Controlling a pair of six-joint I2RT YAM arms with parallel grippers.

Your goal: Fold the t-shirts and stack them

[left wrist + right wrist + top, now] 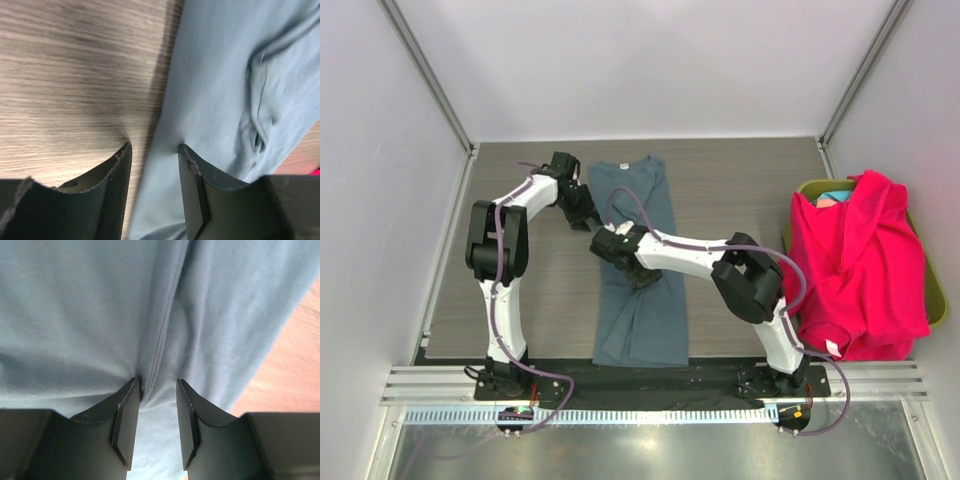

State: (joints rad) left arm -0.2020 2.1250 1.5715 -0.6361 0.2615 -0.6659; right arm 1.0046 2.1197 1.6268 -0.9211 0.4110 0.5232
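Observation:
A slate grey-blue t-shirt [638, 262] lies folded into a long strip in the middle of the table, neck end far. My left gripper [582, 212] is part shut and straddles the shirt's left edge near the far end; in its wrist view the gripper [154, 148] has one finger on wood and one on the shirt [220, 75]. My right gripper [610, 245] is part shut, down at the shirt's middle; its wrist view shows the gripper [156, 384] on the shirt [90, 305] beside a seam. A bright pink-red t-shirt [860, 262] is draped over the bin at right.
An olive-green bin [934, 290] stands at the table's right edge, with a bit of teal and pale cloth [832, 197] showing at its far end. A metal rail [620, 385] runs along the near edge. Grey walls close the left, far and right sides.

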